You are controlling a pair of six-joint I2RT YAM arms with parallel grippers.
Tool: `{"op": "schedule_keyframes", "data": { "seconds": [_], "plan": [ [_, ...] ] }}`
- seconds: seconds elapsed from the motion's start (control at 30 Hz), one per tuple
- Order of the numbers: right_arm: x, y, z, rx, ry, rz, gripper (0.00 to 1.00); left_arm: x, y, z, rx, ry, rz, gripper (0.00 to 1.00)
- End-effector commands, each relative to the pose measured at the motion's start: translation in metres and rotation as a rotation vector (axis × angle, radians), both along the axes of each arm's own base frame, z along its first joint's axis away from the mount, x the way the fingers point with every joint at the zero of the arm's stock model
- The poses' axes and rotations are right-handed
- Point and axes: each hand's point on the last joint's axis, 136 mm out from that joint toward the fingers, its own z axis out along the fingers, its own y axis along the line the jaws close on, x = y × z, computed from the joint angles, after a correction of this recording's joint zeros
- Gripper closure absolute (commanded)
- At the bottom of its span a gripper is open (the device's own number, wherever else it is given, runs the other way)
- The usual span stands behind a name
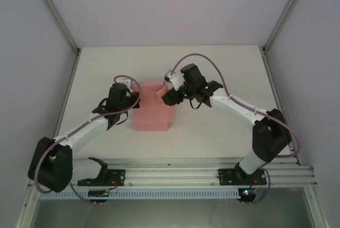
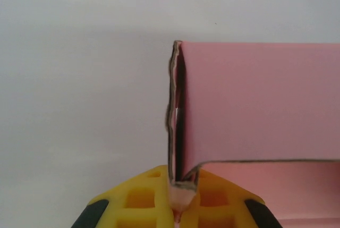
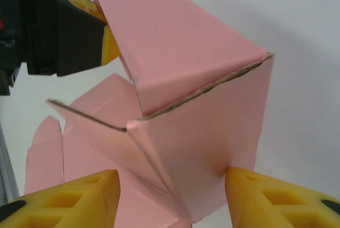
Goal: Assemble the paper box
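- The left end effector was clamped together on the left edge of the paper box. It pinched a doubled fold of pink card between its yellow pads, and that wall stood upright above them.
- The paper box sat half formed on the desk, between the two arms. At least one wall was raised, and other panels and flaps lay flat on the box's near side.
- The right end effector was at the box's far right corner, its jaws apart and straddling a raised panel. One finger touched the panel's lower corner; the other sat clear of the card.
- The step in hand looked like squaring up this right-hand panel against the wall held on the box's left.
- To do it well, the left clamp should act purely as an anchor and not pull.
- The right end effector should close gently, taking the panel close to its crease, not at the free corner.
- It should then swing the panel about that crease, since card this thin would likely buckle or spring back under a sideways shove.
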Motion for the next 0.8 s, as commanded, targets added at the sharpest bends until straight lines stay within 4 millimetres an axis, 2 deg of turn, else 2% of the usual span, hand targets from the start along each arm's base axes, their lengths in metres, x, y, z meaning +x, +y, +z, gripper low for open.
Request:
{"op": "schedule_keyframes", "data": {
  "seconds": [0.0,0.1,0.23,0.3,0.33,0.4,0.53,0.6,0.67,0.77],
  "plan": [
    [-0.012,0.0,0.001,-0.008,0.054,0.028,0.45,0.007,-0.008,0.025,-0.03,-0.05,-0.02,1.0],
    [-0.003,-0.004,-0.001,-0.028,0.042,-0.014,0.48,0.004,-0.017,0.031,-0.058,-0.071,-0.07,1.0],
    [0.025,-0.002,-0.002,-0.078,-0.067,-0.105,0.48,0.0,-0.029,0.037,-0.09,-0.085,-0.126,1.0],
    [0.041,-0.003,-0.004,-0.114,-0.122,-0.188,0.51,0.0,-0.032,0.039,-0.087,-0.084,-0.133,1.0],
    [0.052,-0.005,-0.004,-0.143,-0.166,-0.253,0.56,0.0,-0.032,0.037,-0.081,-0.077,-0.129,1.0],
    [0.07,-0.01,-0.003,-0.213,-0.259,-0.367,0.72,0.002,-0.032,0.036,-0.074,-0.067,-0.107,1.0],
    [0.099,-0.032,-0.008,-0.388,-0.393,-0.601,0.95,0.003,-0.034,0.036,-0.081,-0.055,-0.076,1.0],
    [0.108,-0.045,-0.011,-0.444,-0.422,-0.697,1.0,0.006,-0.029,0.035,-0.059,-0.043,-0.023,1.0],
    [0.115,-0.061,-0.012,-0.506,-0.439,-0.784,1.0,0.01,-0.016,0.03,-0.026,-0.007,0.099,1.0],
    [0.121,-0.091,-0.011,-0.611,-0.459,-0.918,1.0,0.009,0.028,0.013,0.066,0.109,0.378,1.0]
  ]
}}
